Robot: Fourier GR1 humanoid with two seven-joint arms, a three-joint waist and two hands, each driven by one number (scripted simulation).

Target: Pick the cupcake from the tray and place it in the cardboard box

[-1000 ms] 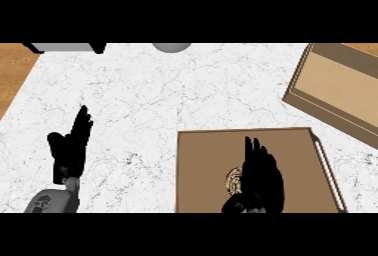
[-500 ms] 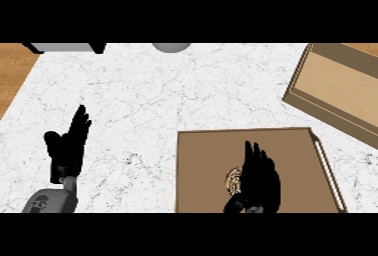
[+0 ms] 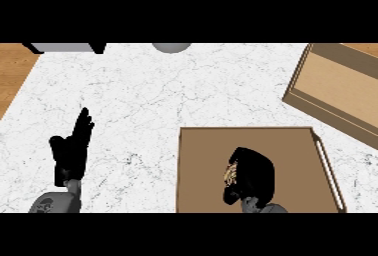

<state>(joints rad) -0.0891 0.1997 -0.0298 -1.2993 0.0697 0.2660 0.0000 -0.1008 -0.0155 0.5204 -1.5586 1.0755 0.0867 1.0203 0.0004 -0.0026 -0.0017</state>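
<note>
Head view: low in the frame, on the tray (image 3: 203,165), the right hand (image 3: 252,176) curls its fingers round the cupcake (image 3: 230,174), mostly hiding it. Best to lift it straight up before swinging to the box (image 3: 332,85) at upper right. The left hand (image 3: 72,150) rests at lower left, fingers straight and together.

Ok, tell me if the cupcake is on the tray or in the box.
On the tray: the cupcake shows under the curled right hand, inside the tray's rim.

White marbled counter (image 3: 184,90) spans the view, with wooden floor (image 3: 11,70) beyond its left edge.
</note>
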